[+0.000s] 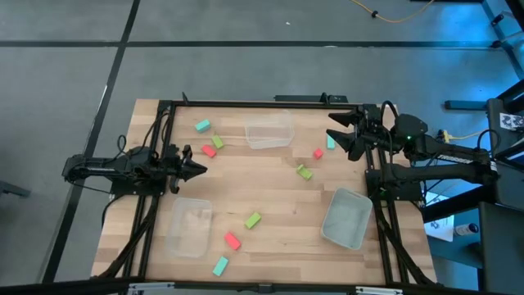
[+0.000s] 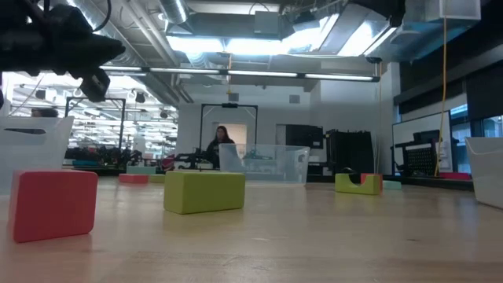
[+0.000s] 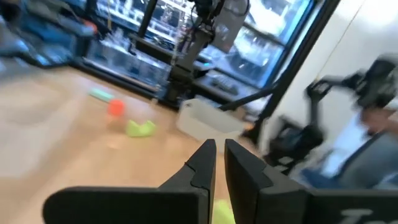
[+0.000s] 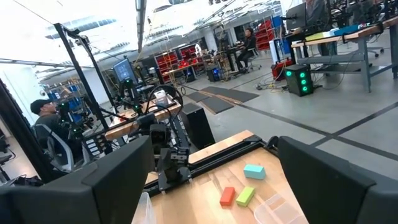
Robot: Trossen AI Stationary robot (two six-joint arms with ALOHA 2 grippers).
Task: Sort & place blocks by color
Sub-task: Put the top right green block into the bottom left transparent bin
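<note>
Well, the left gripper (image 1: 199, 170) hovers with fingers pressed together, the red block (image 1: 209, 151) and green block (image 1: 218, 142) just ahead of it; the right gripper (image 1: 337, 133) hangs spread wide, a teal block (image 1: 331, 142) on the table below its fingers, a small red block (image 1: 318, 153) just beyond

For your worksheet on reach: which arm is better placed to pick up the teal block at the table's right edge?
The right. Its gripper, fingers spread open, hangs above that teal block, while the left gripper, fingers nearly closed, waits across the table at its left side.
</note>
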